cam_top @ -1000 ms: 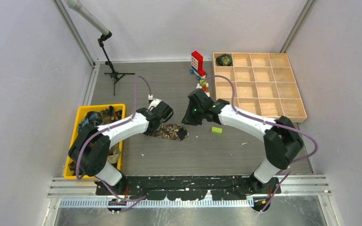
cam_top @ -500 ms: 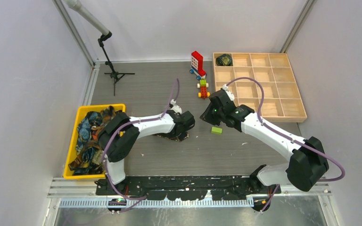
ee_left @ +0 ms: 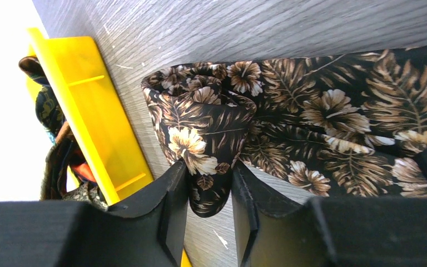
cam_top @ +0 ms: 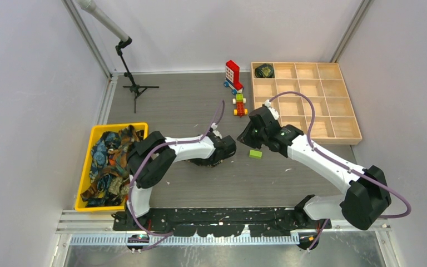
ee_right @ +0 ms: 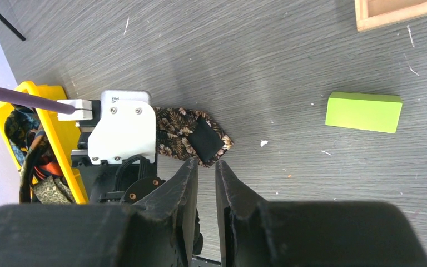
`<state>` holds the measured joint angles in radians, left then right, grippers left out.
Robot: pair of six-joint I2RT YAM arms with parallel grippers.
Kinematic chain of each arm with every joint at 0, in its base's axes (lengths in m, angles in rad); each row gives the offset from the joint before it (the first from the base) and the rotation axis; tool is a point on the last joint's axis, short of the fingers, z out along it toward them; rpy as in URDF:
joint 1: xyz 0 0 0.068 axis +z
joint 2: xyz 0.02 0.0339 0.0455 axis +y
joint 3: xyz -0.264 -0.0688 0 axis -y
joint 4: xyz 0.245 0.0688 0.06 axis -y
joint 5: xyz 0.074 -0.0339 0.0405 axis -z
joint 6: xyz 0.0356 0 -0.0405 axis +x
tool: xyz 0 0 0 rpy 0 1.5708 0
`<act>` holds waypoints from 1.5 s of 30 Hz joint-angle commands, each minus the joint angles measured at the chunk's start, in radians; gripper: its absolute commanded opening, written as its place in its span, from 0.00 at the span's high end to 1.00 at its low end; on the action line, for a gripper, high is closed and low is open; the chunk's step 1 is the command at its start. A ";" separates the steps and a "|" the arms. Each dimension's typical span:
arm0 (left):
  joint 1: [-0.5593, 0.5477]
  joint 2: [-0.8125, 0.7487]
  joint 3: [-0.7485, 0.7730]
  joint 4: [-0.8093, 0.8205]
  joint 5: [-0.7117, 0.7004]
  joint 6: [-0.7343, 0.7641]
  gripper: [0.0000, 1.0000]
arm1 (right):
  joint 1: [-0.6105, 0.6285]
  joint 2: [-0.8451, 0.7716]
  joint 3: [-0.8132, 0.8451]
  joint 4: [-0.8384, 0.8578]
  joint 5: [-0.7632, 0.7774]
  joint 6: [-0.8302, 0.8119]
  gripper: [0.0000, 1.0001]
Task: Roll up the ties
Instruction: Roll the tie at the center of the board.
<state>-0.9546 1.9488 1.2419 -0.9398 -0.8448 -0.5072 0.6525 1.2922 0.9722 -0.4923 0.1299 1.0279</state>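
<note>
Bright, even, diffuse light fills all three views. From above, everything is sharp; shadows on the table [cam_top: 189, 105] are faint and soft-edged, and the pale walls [cam_top: 33, 83] have a slight lilac cast. In the left wrist view the corner beyond the bin [ee_left: 89, 111] is blown out to white, the tie [ee_left: 311, 105] is crisp, and the left gripper [ee_left: 208, 172] is black with little detail. In the right wrist view the table grain is sharp, the block [ee_right: 363, 112] casts a thin soft shadow, and the right gripper [ee_right: 205, 164] is a dark mass.

Left tool [ee_left: 209, 173] pinches low; right tool [ee_right: 206, 167] hovers, jaws slightly parted.
</note>
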 commanded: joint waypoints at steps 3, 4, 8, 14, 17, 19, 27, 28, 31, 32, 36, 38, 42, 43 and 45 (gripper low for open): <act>-0.002 -0.003 0.042 0.027 0.101 0.057 0.60 | -0.004 -0.046 0.030 -0.013 0.029 0.004 0.76; -0.002 -0.002 0.045 0.026 0.109 0.060 0.58 | -0.004 -0.047 0.035 -0.016 0.030 0.004 0.76; -0.002 -0.014 0.063 0.010 0.114 0.063 0.54 | -0.004 -0.056 0.043 -0.020 0.029 0.004 0.76; -0.001 -0.053 0.079 0.009 0.159 0.072 0.48 | -0.003 -0.046 0.066 -0.028 0.023 0.002 0.76; -0.001 -0.093 0.079 0.006 0.173 0.069 0.45 | -0.003 -0.041 0.079 -0.033 0.025 0.003 0.76; 0.002 -0.125 0.075 0.002 0.183 0.068 0.44 | -0.003 -0.033 0.092 -0.039 0.024 -0.001 0.76; 0.058 -0.315 0.029 0.019 0.305 0.091 0.39 | 0.011 0.022 0.124 -0.023 0.008 0.001 0.76; 0.076 -0.347 0.015 0.029 0.336 0.099 0.39 | 0.016 0.032 0.129 -0.019 0.007 0.001 0.75; 0.157 -0.454 -0.056 0.079 0.439 0.124 0.39 | 0.033 0.073 0.145 -0.003 -0.003 0.000 0.75; 0.193 -0.489 -0.080 0.102 0.481 0.128 0.39 | 0.040 0.090 0.152 0.004 -0.007 0.000 0.75; 0.351 -0.610 -0.181 0.201 0.655 0.138 0.39 | 0.072 0.179 0.190 0.054 -0.039 0.000 0.75; 0.409 -0.656 -0.224 0.252 0.714 0.139 0.38 | 0.096 0.237 0.218 0.081 -0.057 0.004 0.74; 0.562 -0.690 -0.300 0.343 0.911 0.110 0.29 | 0.128 0.382 0.275 0.165 -0.114 0.015 0.72; 0.603 -0.685 -0.316 0.360 0.971 0.106 0.28 | 0.138 0.410 0.285 0.197 -0.156 0.019 0.71; 0.668 -0.665 -0.330 0.379 1.058 0.101 0.28 | 0.151 0.471 0.311 0.245 -0.195 0.032 0.69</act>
<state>-0.3943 1.2778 0.9432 -0.6804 -0.0406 -0.3897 0.7761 1.6817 1.2179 -0.3851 0.0261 1.0325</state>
